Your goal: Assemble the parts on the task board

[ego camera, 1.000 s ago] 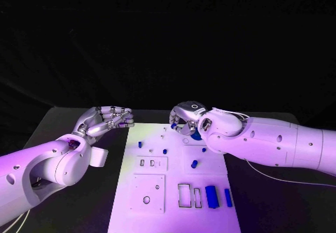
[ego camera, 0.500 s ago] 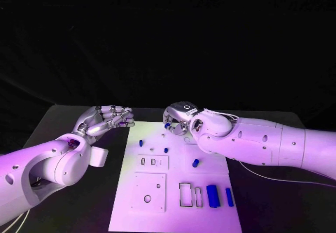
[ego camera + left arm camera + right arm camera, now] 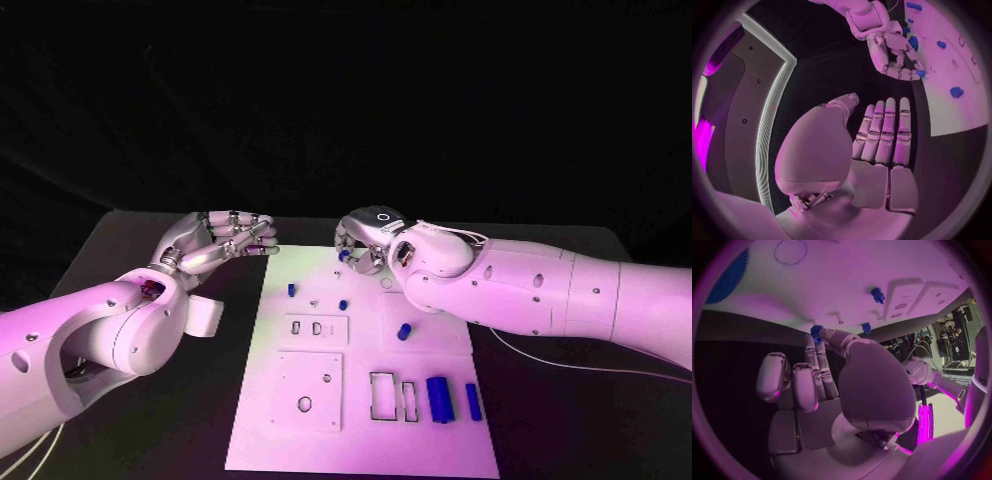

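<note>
White, flat and matte, the task board (image 3: pixel 361 400) fills the lower centre of the head view with several blue parts (image 3: pixel 436 401) still lying loose, so I judge the assembly early. My right hand (image 3: pixel 364 248), upper centre, pinches a small toothed blue part (image 3: pixel 816 331) over the board's far edge. My left hand (image 3: pixel 216 240), upper left, holds nothing, fingers straight and close together.

The head camera looked obliquely down on the task board (image 3: pixel 361 380) from above. Each wrist camera sat close behind its own robot hand, facing along the fingers. All three views shared the board's far end.
</note>
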